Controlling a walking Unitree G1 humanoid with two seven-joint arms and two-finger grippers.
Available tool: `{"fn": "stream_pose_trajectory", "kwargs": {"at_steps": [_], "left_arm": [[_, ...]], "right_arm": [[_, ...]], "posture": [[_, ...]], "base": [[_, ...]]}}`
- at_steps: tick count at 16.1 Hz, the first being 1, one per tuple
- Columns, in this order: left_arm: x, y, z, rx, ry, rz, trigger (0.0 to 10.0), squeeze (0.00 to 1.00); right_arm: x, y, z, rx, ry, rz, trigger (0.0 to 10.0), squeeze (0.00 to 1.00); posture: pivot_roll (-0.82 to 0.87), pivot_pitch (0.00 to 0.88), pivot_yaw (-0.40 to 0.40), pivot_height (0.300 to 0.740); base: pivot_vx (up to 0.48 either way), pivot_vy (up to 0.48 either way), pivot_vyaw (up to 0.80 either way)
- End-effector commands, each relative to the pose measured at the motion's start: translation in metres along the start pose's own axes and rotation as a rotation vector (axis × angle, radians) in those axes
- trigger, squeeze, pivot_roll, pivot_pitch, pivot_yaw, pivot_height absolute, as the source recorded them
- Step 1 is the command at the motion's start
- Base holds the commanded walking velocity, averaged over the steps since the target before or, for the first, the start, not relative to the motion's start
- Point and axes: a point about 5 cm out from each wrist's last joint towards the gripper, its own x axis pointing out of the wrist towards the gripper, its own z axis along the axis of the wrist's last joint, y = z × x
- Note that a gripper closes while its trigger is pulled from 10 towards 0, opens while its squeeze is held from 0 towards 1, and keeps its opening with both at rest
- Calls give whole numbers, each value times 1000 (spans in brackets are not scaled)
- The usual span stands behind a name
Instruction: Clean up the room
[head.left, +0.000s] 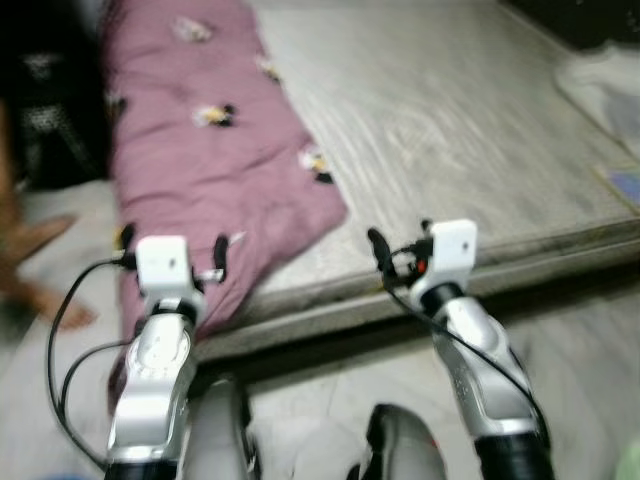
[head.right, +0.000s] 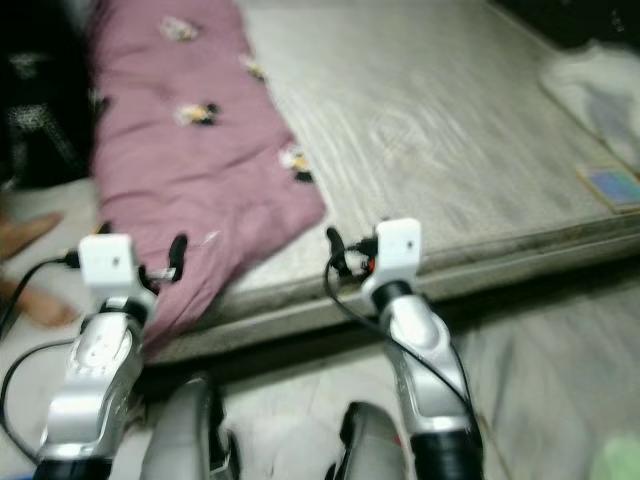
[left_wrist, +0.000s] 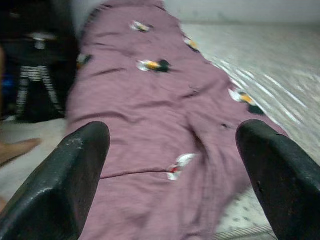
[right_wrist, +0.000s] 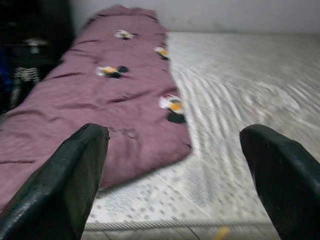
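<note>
A mauve blanket (head.left: 200, 150) with small cartoon prints lies along the left side of a grey mattress (head.left: 450, 130). Its near corner hangs over the front edge. My left gripper (head.left: 173, 238) is held just in front of that hanging corner, open, its black fingers (left_wrist: 75, 175) spread wide with nothing between them. My right gripper (head.left: 400, 235) hovers at the mattress's front edge, to the right of the blanket. It is open too and holds nothing; the right wrist view looks over bare mattress (right_wrist: 240, 100) and the blanket's edge (right_wrist: 100, 110).
A person's bare feet (head.left: 45, 240) stand on the floor at the left, by dark furniture (head.left: 50, 100). A white bundle of cloth (head.left: 600, 85) and a small flat card (head.left: 625, 185) lie on the mattress's right side. Pale floor (head.left: 580, 330) runs along the front.
</note>
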Motion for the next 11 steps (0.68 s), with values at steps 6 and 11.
{"fn": "stream_pose_trajectory", "kwargs": {"at_steps": [6, 11], "left_arm": [[1, 5, -1, 11, 13, 16, 10000, 0], [1, 3, 0, -2, 5, -10, 10000, 0]], "right_arm": [[1, 13, 0, 31, 10, 77, 10000, 0], [1, 14, 0, 37, 16, 98, 10000, 0]], "posture": [[-21, 93, -72, 627], [-22, 96, -74, 627]], "base": [[0, 0, 252], [0, 0, 0]]}}
